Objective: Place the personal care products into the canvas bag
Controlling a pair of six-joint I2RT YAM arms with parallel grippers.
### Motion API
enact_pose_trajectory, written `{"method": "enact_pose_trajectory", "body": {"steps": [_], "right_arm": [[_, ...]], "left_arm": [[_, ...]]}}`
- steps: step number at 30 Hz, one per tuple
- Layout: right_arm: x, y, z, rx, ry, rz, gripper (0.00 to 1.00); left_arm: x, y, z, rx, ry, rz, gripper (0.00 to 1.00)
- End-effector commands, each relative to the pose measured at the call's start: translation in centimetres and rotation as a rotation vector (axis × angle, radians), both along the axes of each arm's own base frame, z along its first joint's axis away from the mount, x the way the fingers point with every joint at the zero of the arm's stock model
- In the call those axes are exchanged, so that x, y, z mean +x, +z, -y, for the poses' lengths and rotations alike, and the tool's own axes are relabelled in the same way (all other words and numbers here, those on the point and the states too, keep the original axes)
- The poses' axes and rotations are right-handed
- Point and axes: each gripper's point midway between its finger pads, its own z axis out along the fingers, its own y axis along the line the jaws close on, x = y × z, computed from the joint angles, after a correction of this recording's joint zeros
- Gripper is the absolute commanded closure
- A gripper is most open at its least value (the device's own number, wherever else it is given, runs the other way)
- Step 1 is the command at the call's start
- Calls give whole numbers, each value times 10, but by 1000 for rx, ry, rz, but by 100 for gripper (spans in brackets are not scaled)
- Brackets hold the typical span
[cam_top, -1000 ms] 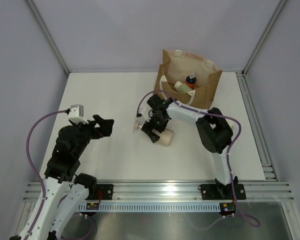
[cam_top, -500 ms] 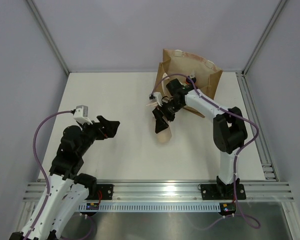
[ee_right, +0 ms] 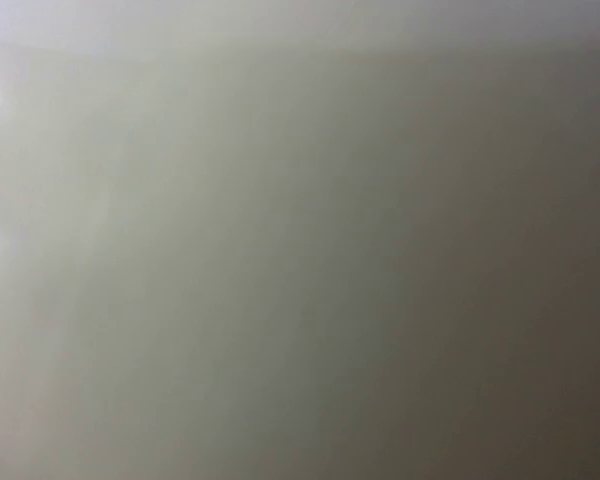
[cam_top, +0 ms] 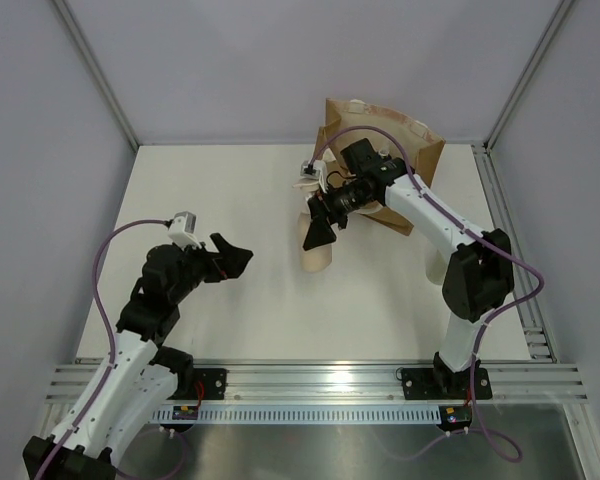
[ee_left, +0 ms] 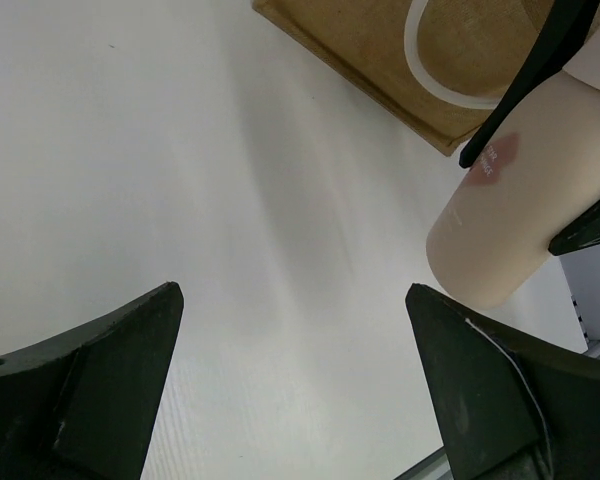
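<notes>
The beige pump bottle hangs base-down and tilted, just in front of the canvas bag. My right gripper is shut on its upper body. In the left wrist view the bottle sits between the right gripper's black fingers, next to the bag and its white rope handle. A blurred pale surface fills the right wrist view, and no jaws show there. My left gripper is open over bare table, well left of the bottle. My right arm hides the inside of the bag.
The white table is bordered by grey walls, with an aluminium rail along the near edge. The bag stands at the far edge, right of centre. A purple cable loops over the right arm beside the bag's mouth.
My right arm has lifted the pump bottle off the table and carried it up and back toward the bag. My left arm has moved a little down and right.
</notes>
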Motion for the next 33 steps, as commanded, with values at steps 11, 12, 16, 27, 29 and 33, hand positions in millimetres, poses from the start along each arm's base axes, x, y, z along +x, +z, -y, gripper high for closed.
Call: {"method": "enact_pose_trajectory", "body": {"steps": [11,12,16,27,29,33], "right_arm": [[82,179,33,277,-182,274,100],[93,185,40,279,-216,288,100],[161,194,88,241,-445,342,100],[255,79,192,-365,-820,532,88],[256,66,197,-481,-809,588,62],[254,58,195,-590,-784,635,29]], "left_arm": [[0,29,13,-39,-81,103,1],[-1,28,13,-34,-84,101,1],[-2,28,13,-22,-96,106,1],[0,35,6,36,-74,130,1],[1,33,4,46,-67,126,1],[4,32,-1,75,-42,114,1]]}}
